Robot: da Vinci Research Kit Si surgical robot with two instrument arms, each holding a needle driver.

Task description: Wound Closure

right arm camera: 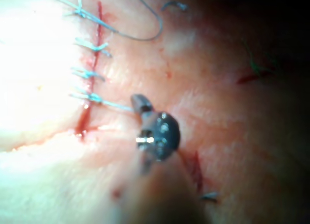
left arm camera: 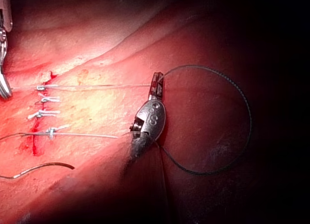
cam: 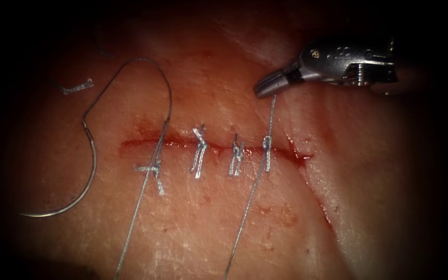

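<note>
My right tool (cam: 265,88) pinches the thread (cam: 269,116) at two o'clock; my left tool (left arm camera: 156,86) pinches thread too. Needle (cam: 81,186) lies free at nine o'clock on the tissue (cam: 208,223).

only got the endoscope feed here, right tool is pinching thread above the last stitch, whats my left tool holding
Observer: The left tool is shut on the thread, which runs straight to it from the stitch nearest the right tool.
Operator: any slack past its jaws
Observer: Yes, a dark thread loop curls wide from its jaws and back under its wrist.
Operator: so left isnt on the needle
Observer: No. The needle lies loose on the tissue, left of the cut, not in the tissue, and neither tool holds it.
</note>
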